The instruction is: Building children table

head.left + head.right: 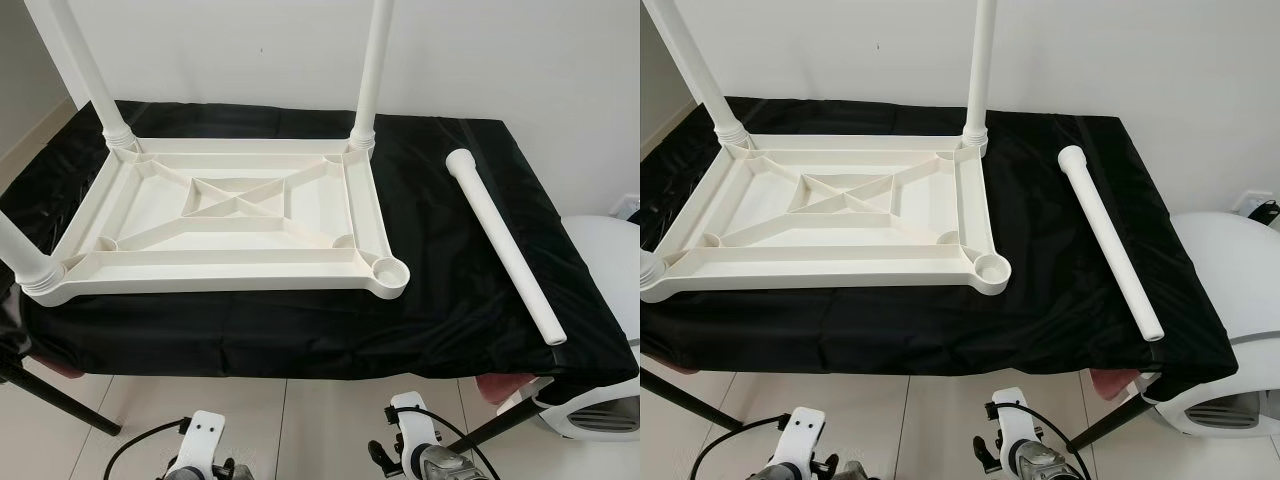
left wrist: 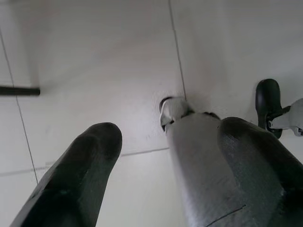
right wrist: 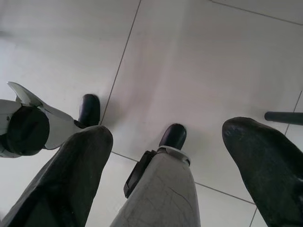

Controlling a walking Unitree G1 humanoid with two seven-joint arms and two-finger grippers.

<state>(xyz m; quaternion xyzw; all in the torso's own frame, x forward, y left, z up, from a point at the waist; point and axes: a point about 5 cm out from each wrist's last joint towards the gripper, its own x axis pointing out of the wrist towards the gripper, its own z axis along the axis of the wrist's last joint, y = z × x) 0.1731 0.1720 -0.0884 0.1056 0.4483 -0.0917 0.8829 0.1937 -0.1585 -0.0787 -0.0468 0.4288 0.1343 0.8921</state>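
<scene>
Left wrist view: left gripper (image 2: 165,175), fingers spread wide, nothing held, hanging over tiled floor (image 2: 94,56). Right gripper (image 3: 170,170), likewise parted and unladen, above the same tiles. Upturned white tabletop (image 1: 230,215) on black-draped work surface (image 1: 440,300), three legs fitted upright. Loose fourth leg (image 1: 503,243) lies to its right, apart from the unfilled corner socket (image 1: 390,271).

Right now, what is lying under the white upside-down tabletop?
The tabletop rests on a black cloth covering a stand. The surface beneath is hidden; black stand legs show below the cloth's edge.
</scene>
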